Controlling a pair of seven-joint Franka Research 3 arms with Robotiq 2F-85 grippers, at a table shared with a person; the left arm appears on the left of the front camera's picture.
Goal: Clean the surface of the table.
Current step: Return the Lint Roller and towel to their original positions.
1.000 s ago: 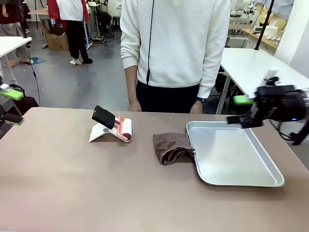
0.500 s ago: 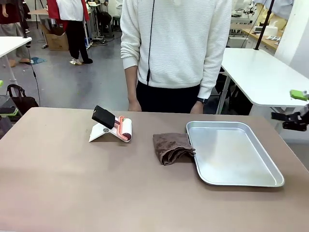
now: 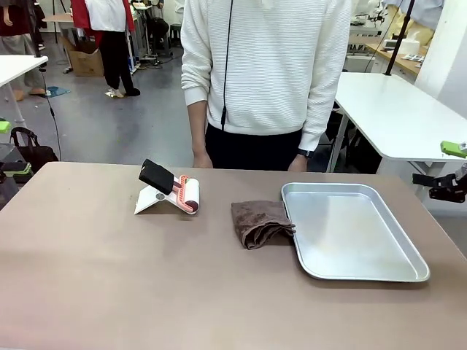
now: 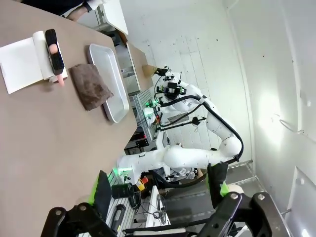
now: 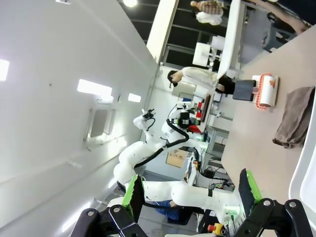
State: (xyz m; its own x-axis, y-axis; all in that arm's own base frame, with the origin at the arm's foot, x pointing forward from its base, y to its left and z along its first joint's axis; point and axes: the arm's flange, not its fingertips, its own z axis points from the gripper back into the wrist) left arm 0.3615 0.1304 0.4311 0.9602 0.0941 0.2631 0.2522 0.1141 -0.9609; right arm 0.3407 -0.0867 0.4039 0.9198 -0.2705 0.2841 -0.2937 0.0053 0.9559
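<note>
While spanning the front view:
Table [image 3: 109, 277]: one, brownish.
Cloths: one brown cloth [image 3: 261, 222], touching tray's left rim.
Trays: one silver tray [image 3: 353, 232].
Rollers: one lint roller [image 3: 175, 192].
Grippers: left gripper [image 4: 160, 190] and right gripper [image 5: 191, 193], spread wide, holding nothing.

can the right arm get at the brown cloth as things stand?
Probably yes. The right tool is open, off the table's right edge. The brown cloth lies uncovered against the silver tray's left rim; the arm would reach over the tray.
</note>
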